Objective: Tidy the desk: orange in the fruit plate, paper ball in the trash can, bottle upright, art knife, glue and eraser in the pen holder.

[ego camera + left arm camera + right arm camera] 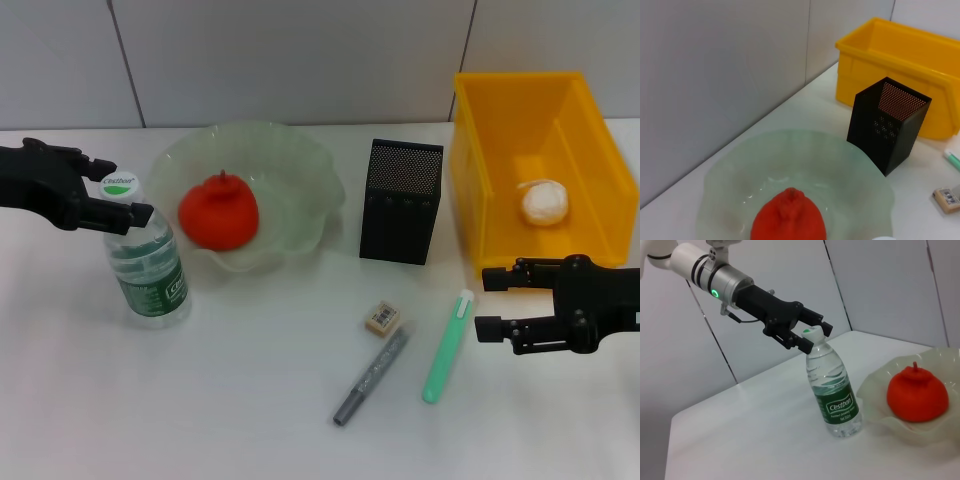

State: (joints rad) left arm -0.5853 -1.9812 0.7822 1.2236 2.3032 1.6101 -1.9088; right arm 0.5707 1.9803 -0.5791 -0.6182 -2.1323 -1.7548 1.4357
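Bottle [148,255]: standing upright left of the plate [300,160], cap between the left gripper's [120,197] fingers — jaws apart around it, looking like a release.
Orange [219,212]: sitting in the plate.
Paper ball [544,202]: lying in the bin [470,190].
Step in hand: bottle looks done — desk items are waiting.
Right gripper [486,303]: hovering just beside the art knife, jaws apart, holding nothing.
Eraser [382,318], glue: lying on the table before the holder [401,201].
Next: closing on the art knife, lifting it into the holder.

A white table [250,400] (plain, unmarked) stands against a pale grey panelled wall [300,50].
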